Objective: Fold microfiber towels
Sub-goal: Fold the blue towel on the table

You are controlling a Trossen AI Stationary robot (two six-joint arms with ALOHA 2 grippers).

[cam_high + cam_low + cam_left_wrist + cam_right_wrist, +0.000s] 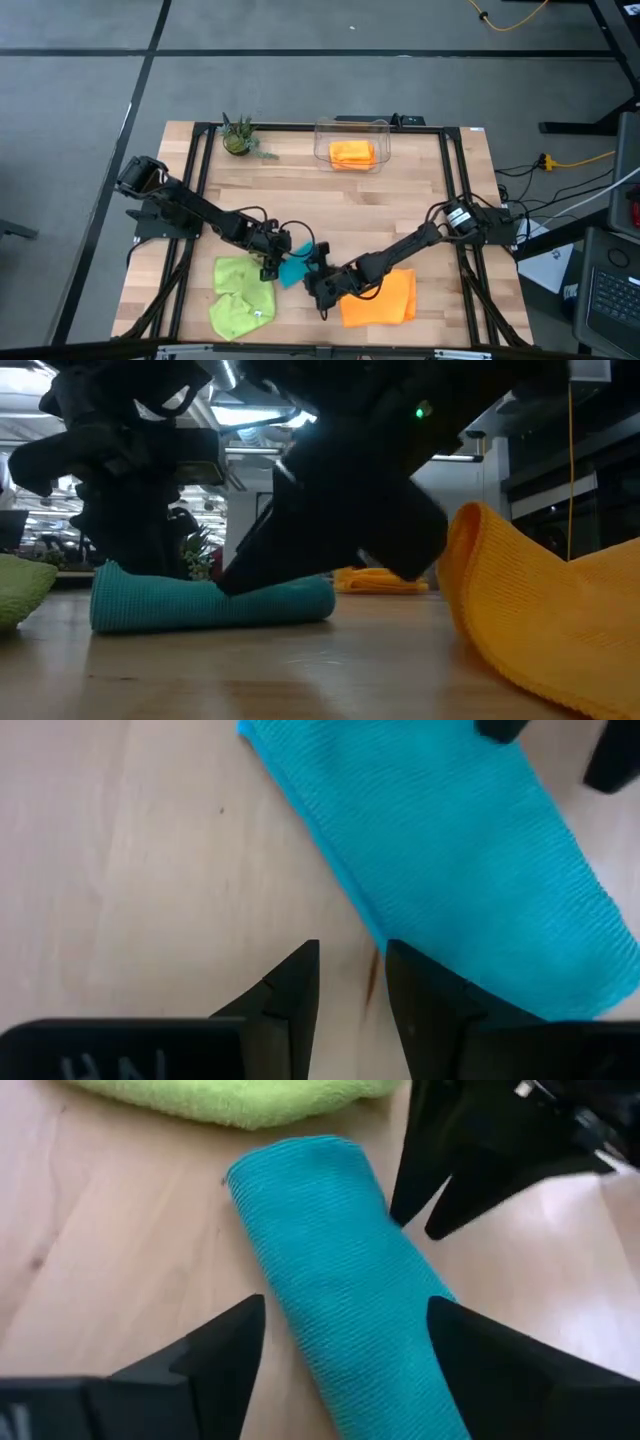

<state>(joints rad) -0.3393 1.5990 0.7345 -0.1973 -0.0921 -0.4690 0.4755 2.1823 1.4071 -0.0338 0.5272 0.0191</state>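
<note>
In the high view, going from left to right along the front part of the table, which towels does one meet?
lime green towel → teal towel → orange towel

wood table (pixel 400 200) carries teal towel (pixel 295 270), green towel (pixel 238 298), orange towel (pixel 385 298), clear bin (pixel 352 145), small plant (pixel 238 138)

We see a pale wooden table (pixel 300 195) with a black frame standing on a grey floor. At its far edge we find a small potted plant (pixel 237 137), and near it a clear plastic bin (pixel 352 145).
</note>
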